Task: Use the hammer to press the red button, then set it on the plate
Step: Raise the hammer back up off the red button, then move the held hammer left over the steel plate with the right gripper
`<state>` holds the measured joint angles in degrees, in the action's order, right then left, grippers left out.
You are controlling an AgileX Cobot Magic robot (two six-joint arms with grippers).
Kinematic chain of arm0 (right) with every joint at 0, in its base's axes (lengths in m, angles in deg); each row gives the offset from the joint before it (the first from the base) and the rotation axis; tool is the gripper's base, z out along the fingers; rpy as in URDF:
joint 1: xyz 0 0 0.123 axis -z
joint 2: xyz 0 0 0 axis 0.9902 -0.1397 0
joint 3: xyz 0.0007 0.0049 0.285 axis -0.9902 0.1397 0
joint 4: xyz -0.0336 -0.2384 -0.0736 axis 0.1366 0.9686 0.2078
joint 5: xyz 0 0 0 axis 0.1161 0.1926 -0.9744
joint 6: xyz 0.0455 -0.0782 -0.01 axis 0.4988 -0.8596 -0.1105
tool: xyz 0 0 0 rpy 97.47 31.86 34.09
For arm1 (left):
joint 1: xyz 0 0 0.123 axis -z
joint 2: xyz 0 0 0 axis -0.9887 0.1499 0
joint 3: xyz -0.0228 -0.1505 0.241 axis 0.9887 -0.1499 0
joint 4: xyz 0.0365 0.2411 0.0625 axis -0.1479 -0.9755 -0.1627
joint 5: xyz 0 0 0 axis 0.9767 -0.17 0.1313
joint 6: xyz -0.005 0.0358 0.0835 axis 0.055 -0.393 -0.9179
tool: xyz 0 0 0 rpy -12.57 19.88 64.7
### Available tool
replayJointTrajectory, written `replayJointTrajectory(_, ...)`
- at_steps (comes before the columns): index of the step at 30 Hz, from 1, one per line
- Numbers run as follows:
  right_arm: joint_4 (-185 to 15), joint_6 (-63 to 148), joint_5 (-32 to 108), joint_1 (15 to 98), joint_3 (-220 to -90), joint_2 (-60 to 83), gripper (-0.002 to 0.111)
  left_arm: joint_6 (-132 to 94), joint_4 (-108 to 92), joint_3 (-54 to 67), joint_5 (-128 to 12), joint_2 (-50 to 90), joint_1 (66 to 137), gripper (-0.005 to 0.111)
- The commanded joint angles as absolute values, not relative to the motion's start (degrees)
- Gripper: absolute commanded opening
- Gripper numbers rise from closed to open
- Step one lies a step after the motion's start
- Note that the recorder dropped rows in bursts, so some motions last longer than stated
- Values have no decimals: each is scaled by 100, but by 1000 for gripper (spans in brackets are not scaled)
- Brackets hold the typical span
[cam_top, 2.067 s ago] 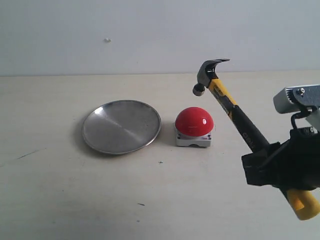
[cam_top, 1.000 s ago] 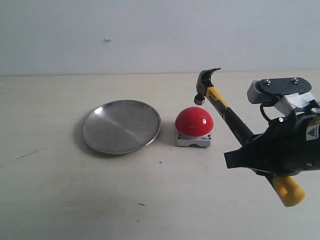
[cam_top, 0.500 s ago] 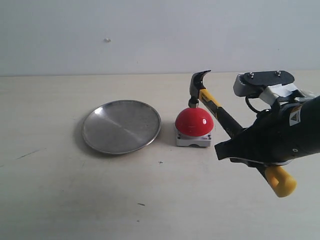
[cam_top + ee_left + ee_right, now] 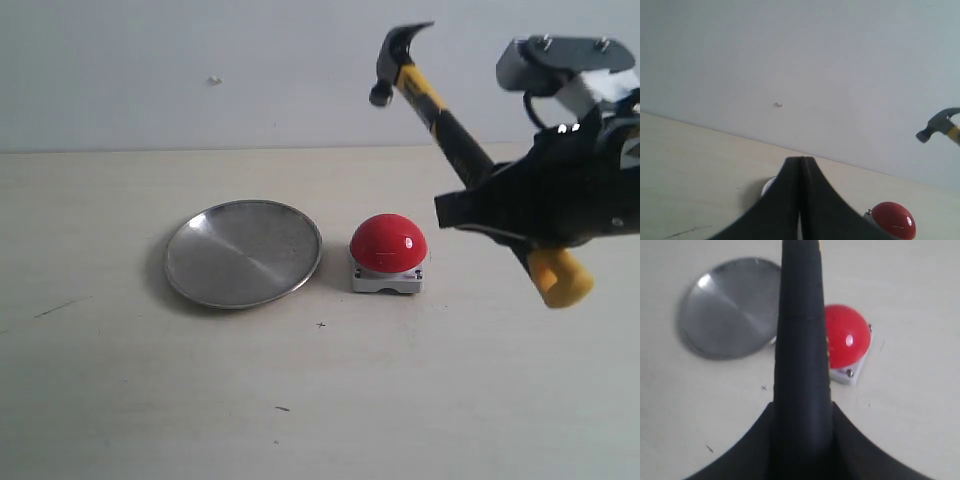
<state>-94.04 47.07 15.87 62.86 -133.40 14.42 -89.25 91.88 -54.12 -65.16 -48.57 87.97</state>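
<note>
My right gripper [image 4: 490, 205] is shut on the black handle of the hammer [image 4: 440, 110], holding it high above the table. Its dark head [image 4: 395, 60] points up and left, well above the red button [image 4: 388, 242]; the yellow looped end [image 4: 560, 280] sticks out below the gripper. The silver plate [image 4: 243, 252] lies left of the button. In the right wrist view the hammer handle [image 4: 802, 340] runs between the fingers, over the red button [image 4: 850, 337] and beside the plate [image 4: 727, 307]. My left gripper [image 4: 800, 162] is shut with nothing in it, and its view shows the button [image 4: 892, 226] and the hammer head [image 4: 935, 125].
The beige table [image 4: 150, 400] carries only a few small dark marks. A plain white wall [image 4: 200, 60] stands behind it.
The hammer head came down onto the red button half a second ago; my right gripper has since lifted it well above the button. Plate and button have not moved.
</note>
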Motion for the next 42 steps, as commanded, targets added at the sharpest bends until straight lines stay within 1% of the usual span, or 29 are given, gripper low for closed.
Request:
replayJointTrajectory(1,-9258,4619,1913,6268,-13791,1872,0,-8937,9230,-5430,-6515,-4878,8829,1)
replayJointTrajectory(8,-8905,4651,1235,6268,-13910,1747,0,-8937,9230,-5430,-6515,-4878,8829,1)
replayJointTrajectory(10,-8890,4651,976,6268,-13844,1528,0,-8937,9230,-5430,-6515,-4878,8829,1)
replayJointTrajectory(15,-8890,4651,857,6268,-13472,759,0,-8937,9230,-5430,-6515,-4878,8829,1)
replayJointTrajectory(18,-8670,4654,623,6268,-13474,351,0,-8937,9230,-5430,-6515,-4878,8829,1)
replayJointTrajectory(22,-8700,4821,1179,6268,-13474,445,0,-8937,9230,-5430,-6515,-4878,8829,1)
replayJointTrajectory(24,-9020,4810,1613,6268,-13474,650,0,-8937,9230,-5430,-6515,-4878,8829,1)
replayJointTrajectory(27,-9833,4553,2214,6268,-13474,953,0,-8937,9230,-5430,-6515,-4878,8829,1)
replayJointTrajectory(30,-11072,3688,2610,6257,-13474,1127,0,-8937,9230,-5430,-6515,-4878,8829,1)
replayJointTrajectory(34,-13281,1882,3041,5866,-13474,1074,0,-8937,9230,-5430,-6515,-4878,8829,1)
replayJointTrajectory(35,-13942,1175,3165,5731,-13474,1021,0,-8937,9230,-5430,-6515,-4878,8829,1)
replayJointTrajectory(36,-15080,122,3379,5503,-13474,886,0,-8937,9230,-5430,-6515,-4878,8829,1)
replayJointTrajectory(37,-15659,-392,3452,5389,-13474,786,0,-8937,9230,-5430,-6515,-4878,8829,1)
replayJointTrajectory(40,-16936,-1618,3449,5192,-13566,465,0,-8937,9230,-5430,-6515,-4878,8829,1)
replayJointTrajectory(42,-17439,-2220,3090,5164,-13690,227,0,-8937,9230,-5430,-6515,-4878,8829,1)
